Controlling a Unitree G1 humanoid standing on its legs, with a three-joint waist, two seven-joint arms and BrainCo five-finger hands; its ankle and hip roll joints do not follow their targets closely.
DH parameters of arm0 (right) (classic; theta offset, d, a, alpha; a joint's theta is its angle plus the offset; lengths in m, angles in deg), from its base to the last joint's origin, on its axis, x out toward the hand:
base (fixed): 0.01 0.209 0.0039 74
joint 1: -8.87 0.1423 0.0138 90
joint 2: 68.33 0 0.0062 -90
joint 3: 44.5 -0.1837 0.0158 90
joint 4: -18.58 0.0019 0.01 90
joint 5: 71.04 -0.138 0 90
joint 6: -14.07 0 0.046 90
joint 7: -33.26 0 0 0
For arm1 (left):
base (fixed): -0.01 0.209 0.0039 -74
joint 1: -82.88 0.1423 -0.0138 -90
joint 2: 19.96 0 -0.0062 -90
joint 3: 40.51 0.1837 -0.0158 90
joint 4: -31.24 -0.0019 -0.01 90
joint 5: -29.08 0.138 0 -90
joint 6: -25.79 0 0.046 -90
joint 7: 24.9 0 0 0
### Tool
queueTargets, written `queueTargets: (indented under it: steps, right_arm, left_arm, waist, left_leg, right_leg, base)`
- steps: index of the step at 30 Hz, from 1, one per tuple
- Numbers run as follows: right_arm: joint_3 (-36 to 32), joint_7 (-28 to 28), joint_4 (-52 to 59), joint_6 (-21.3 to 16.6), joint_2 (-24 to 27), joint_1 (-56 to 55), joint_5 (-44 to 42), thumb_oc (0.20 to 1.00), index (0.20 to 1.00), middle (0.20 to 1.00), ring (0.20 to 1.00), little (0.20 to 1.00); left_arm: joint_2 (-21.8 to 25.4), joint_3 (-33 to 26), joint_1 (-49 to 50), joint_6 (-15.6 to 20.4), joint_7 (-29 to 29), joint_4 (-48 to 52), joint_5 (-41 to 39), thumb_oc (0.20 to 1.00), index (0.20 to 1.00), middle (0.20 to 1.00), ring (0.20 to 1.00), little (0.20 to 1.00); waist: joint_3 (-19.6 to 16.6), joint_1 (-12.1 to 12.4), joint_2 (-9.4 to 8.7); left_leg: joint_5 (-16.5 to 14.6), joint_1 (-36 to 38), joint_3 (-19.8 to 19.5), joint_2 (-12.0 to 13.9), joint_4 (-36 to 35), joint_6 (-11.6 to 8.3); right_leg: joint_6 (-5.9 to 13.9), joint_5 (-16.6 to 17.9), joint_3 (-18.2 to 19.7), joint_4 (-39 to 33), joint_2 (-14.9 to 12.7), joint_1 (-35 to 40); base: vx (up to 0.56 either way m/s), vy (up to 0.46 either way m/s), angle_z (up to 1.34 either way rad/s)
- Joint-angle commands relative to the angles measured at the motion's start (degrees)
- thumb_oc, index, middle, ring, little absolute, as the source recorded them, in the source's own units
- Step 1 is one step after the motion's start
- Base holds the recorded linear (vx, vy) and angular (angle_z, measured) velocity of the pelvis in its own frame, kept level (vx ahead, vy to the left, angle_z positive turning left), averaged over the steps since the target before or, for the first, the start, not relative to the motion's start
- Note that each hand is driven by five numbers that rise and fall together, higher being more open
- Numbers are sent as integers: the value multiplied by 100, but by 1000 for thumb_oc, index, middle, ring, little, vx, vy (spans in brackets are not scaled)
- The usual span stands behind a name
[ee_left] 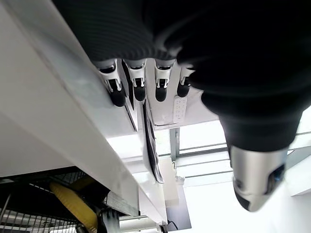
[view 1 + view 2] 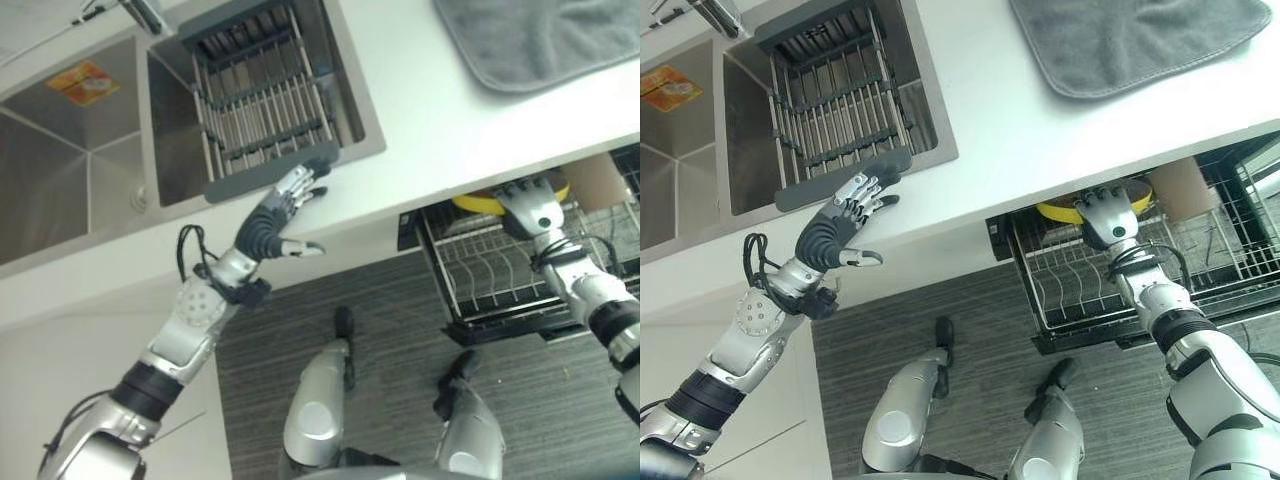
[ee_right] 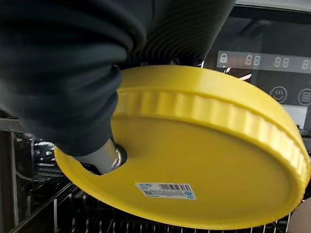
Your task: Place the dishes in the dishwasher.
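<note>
A yellow plate [image 3: 209, 160] is held by its rim in my right hand [image 2: 1108, 215], thumb pressed on its underside. The hand and plate [image 2: 478, 203] sit at the back of the pulled-out dishwasher rack [image 2: 1080, 285], just under the counter's front edge, which hides most of the plate from above. My left hand [image 2: 275, 215] is at the counter's front edge, open, its straight fingers [image 1: 138, 82] reaching the dark near rim of the sink drying rack [image 2: 260, 100]. It holds nothing.
The wire drying rack spans the right basin of the steel sink [image 2: 60, 150]. A grey towel [image 2: 540, 35] lies on the white counter [image 2: 420, 110] at the far right. The open dishwasher rack juts out over the dark striped floor [image 2: 380, 290].
</note>
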Motion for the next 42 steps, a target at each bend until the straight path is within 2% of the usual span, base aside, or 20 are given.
queueTargets:
  steps: [1,10,16,21,22,27,31,42]
  right_arm:
    - [-274,-1167,-31,517,54,1371,-650,200,200,200,200,200]
    - [-328,-1669,-535,744,-66,1620,-1149,200,200,200,200,200]
    - [-402,-1628,-911,643,-243,1687,-1430,200,200,200,200,200]
    - [-467,-1126,-1186,483,-407,1782,-1879,200,200,200,200,200]
    - [-450,-840,-1253,417,-456,1803,-1963,200,200,200,200,200]
    - [-438,-625,-1392,333,-661,1796,-2171,200,200,200,200,200]
    - [-458,-251,-1388,617,-1020,1926,-2487,200,200,200,200,200]
    - [-535,-72,-1427,1182,-1416,2004,-2453,200,200,200,200,200]
  left_arm:
    - [63,363,-22,143,166,64,-131,1000,1000,1000,1000,1000]
    - [108,504,-130,378,382,79,-157,1000,1000,1000,1000,1000]
    - [68,615,-192,416,475,146,-49,1000,1000,1000,1000,1000]
    - [78,658,-337,394,554,112,-37,1000,1000,1000,1000,1000]
    - [72,663,-383,362,565,95,-46,1000,1000,1000,1000,1000]
    - [58,674,-434,294,542,113,-67,1000,1000,1000,1000,1000]
    - [-75,654,-594,117,521,118,-24,1000,1000,1000,1000,1000]
    - [-312,528,-638,-131,451,142,18,1000,1000,1000,1000,1000]
  waist:
    - [4,237,76]
    - [58,279,237]
    - [58,338,307]
    - [58,380,347]
    - [58,386,356]
    - [58,427,395]
    - [58,446,415]
    - [58,502,547]
  left_leg:
    - [-585,-242,-261,-458,516,283]
    - [-706,-685,-232,-523,811,335]
    - [-718,-872,-236,-552,889,361]
    - [-698,-1009,-232,-557,900,378]
    - [-680,-1035,-233,-557,890,375]
    - [-631,-1051,-231,-552,821,372]
    - [-596,-1007,-233,-567,731,377]
    - [-567,-1116,-297,-698,769,405]
  right_leg:
    - [150,-1146,-126,1447,101,-200]
    - [60,-1308,-99,1881,61,-689]
    - [55,-1329,-140,2031,23,-881]
    - [68,-1333,-160,2108,-5,-1021]
    - [72,-1325,-162,2111,-9,-1050]
    - [85,-1287,-202,2097,-48,-1071]
    - [102,-1232,-214,2041,-63,-1052]
    - [85,-1179,-194,2133,-140,-1190]
  base:
    - [-81,18,3]
    - [-54,19,1]
    - [-40,11,1]
    - [-39,6,1]
    - [-36,10,1]
    - [0,0,0]
    - [-8,16,0]
    - [6,38,0]
